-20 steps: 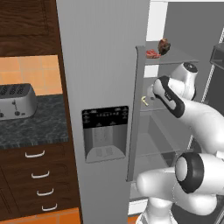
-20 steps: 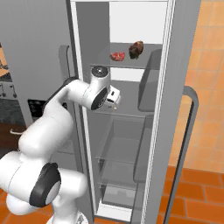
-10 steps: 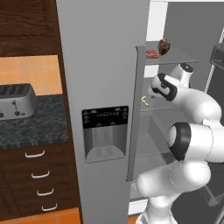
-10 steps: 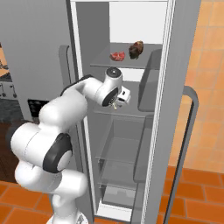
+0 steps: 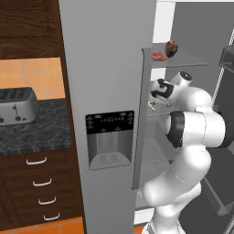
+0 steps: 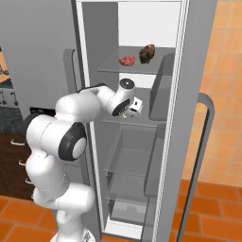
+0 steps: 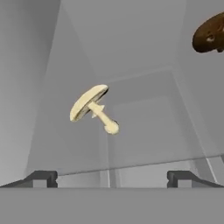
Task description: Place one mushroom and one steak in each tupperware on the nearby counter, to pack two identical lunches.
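Observation:
A pale tan mushroom point(image 7: 92, 107) lies on the fridge's middle glass shelf, just ahead of my open gripper point(image 7: 111, 179), with nothing between the fingertips point(image 7: 41, 178). The same mushroom point(image 5: 151, 106) point(image 6: 124, 115) sits beside the gripper point(image 5: 154, 91) point(image 6: 136, 107), which reaches into the fridge. On the top shelf lies a red steak point(image 5: 157, 56) point(image 6: 126, 60), with a dark brown steak point(image 5: 171, 47) point(image 6: 147, 53) point(image 7: 210, 34) next to it. The dark marbled counter point(image 5: 41, 132) lies to the left. The tupperware is out of view.
A silver toaster point(image 5: 16, 106) stands on the counter above wood drawers point(image 5: 36, 183). The closed fridge door with dispenser point(image 5: 109, 146) is left of the arm. The open fridge door with its handle point(image 6: 208, 132) stands at the right. Lower glass shelves point(image 6: 130, 163) sit below.
The hand has pushed deeper into the fridge toward the middle shelf and the pale mushroom, while the elbow folded up close in front of the base. The jaws stayed open.

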You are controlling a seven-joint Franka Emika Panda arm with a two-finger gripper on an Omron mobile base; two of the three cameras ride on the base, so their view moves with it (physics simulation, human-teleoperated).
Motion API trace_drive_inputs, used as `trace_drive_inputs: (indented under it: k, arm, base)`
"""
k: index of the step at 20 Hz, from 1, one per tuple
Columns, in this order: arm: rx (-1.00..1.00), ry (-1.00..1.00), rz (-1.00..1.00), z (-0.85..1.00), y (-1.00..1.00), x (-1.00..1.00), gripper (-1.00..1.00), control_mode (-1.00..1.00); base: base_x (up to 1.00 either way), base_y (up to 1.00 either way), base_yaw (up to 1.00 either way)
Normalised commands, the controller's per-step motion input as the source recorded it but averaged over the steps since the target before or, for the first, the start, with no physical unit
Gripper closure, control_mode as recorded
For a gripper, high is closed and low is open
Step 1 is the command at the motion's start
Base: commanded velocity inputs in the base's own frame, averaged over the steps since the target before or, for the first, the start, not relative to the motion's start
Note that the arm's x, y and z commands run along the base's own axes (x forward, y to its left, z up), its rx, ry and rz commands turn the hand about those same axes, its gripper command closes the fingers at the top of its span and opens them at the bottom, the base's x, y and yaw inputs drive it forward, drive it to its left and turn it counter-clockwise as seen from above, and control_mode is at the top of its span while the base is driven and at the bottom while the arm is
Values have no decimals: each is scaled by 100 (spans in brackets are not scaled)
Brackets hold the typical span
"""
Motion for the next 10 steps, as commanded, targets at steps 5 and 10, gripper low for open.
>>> trace_drive_inputs:
  k: [5,10]
  arm:
    - [2,-3,8,-23,0,49,-100,-100]
    - [6,-9,6,-3,0,34,-100,-100]
  base:
    - [0,0,0]
    - [0,0,0]
